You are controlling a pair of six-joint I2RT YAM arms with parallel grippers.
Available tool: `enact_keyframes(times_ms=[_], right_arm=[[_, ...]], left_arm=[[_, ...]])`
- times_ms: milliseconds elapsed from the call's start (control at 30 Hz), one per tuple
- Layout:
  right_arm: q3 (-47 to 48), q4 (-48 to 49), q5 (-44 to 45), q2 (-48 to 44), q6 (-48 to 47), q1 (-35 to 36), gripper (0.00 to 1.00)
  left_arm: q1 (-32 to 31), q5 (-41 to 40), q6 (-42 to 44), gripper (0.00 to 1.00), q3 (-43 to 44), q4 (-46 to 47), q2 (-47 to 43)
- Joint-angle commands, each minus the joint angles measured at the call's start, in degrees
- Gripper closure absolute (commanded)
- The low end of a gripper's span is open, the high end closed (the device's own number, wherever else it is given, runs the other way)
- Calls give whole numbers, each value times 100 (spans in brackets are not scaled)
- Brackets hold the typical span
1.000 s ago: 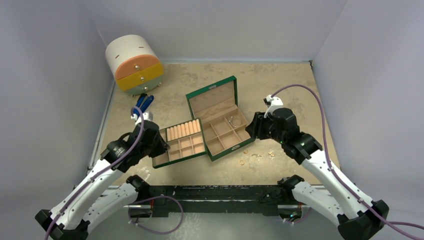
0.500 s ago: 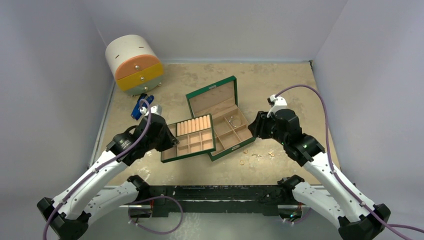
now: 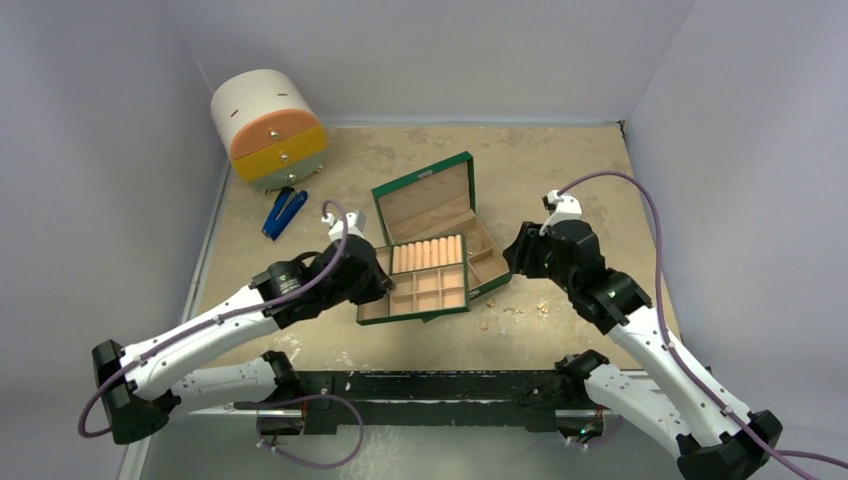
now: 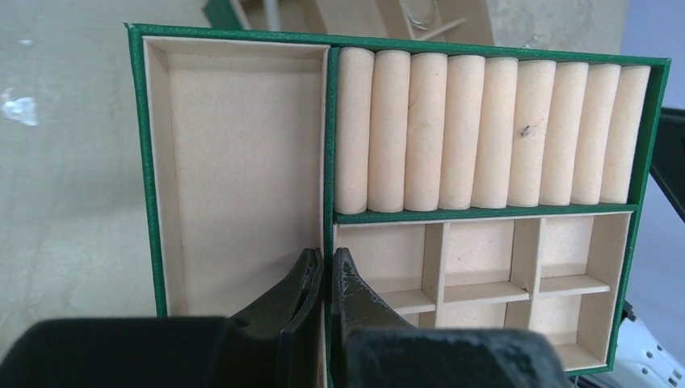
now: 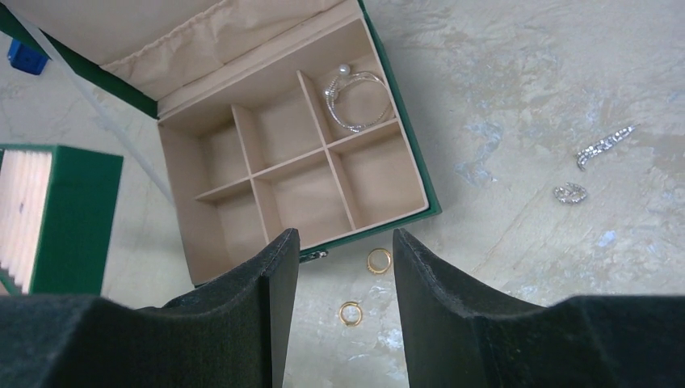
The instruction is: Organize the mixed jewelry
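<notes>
Tray (image 4: pixel 242 162) of jewelry case, pinched by left gripper (image 4: pixel 325 257): fingers (image 4: pixel 297 295) closed tight on the thin green partition just ahead of the wrist, between the long compartment to the gripper's left and the small cells to its right. Grip on an inner wall probably chosen for want of any handle, the partition being the one edge thin enough to clamp; tray kept level this way. In the top view, tray (image 3: pixel 415 298) overlapping the near left part of the green box (image 3: pixel 430 205), apparently carried above it rather than seated; whether touching, not clear.

Right gripper (image 5: pixel 343 242): jaws well apart, nothing between them, poised well above the table (image 5: pixel 501 73) just short of the box's front wall. Two gold rings (image 5: pixel 377 259) loose on the table directly below the gap, likely the reason for this pose. Two small silver pieces (image 5: pixel 602 147) further off to the gripper's right, also loose.

Contents, tray: row of ring rolls (image 4: pixel 485 133) ahead of the left fingertips, bare; long compartment and small cells bare.

Contents, green box (image 5: pixel 380 182): six cells ahead of the right fingertips, one far cell holding a pearl-tipped silver ring (image 5: pixel 355 101), others bare. Sorting judged barely begun.
</notes>
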Motion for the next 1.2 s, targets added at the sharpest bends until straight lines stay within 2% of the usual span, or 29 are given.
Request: enact_keyframes(times_ms=[0, 200, 633, 967, 1167], right_arm=[[281, -105, 359, -126, 188, -15, 51], [396, -444, 643, -300, 318, -14, 51], [701, -1212, 2149, -1148, 666, -13, 48], [850, -1430, 2156, -1280, 698, -12, 47], [925, -1505, 2102, -1379, 596, -15, 47]], left_arm=[[-573, -592, -385, 100, 482, 915, 354], [-945, -873, -441, 100, 752, 1391, 1041], [-981, -1692, -688, 100, 1115, 2242, 2146], [-981, -2551, -1499, 100, 1339, 2609, 2999], [-989, -3145, -2100, 100, 1824, 2022, 3514]])
